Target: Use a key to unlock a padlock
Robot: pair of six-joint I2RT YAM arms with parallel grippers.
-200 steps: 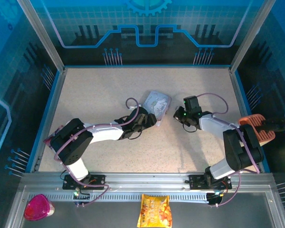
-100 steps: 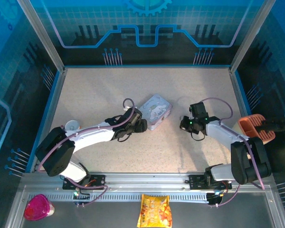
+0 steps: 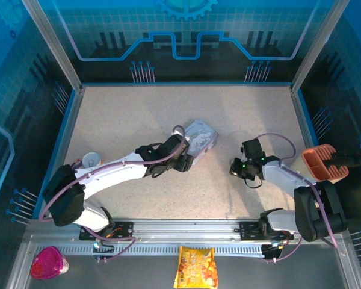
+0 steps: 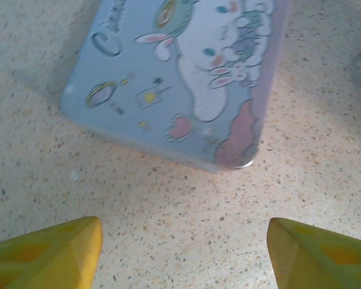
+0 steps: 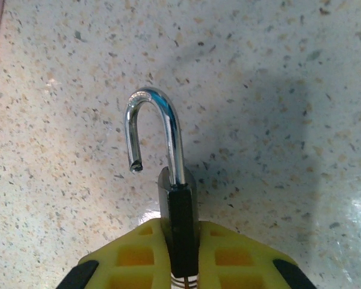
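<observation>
Grey-blue tin [image 4: 180, 78] closed, left gripper [image 4: 183, 253] spread near it, right gripper [image 5: 182, 256] pinching padlock [image 5: 181, 220], shackle [image 5: 153, 114] open

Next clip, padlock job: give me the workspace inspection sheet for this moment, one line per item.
Surface: speckled beige tabletop, no spills seen.
Job's things: padlock clamped in the right end effector, shackle open, its free end out of the body.
Clutter: pastel cartoon tin flat on the table; small white round item beside the left arm; pink object and yellow snack packet on the front ledge; orange holder at the right edge.
End effectors: left end effector open, nothing between its fingers, aimed at the tin; right shut on the padlock.
Cables: purple cables looped along both arms.
Surroundings: blue printed walls in an aluminium frame.
</observation>
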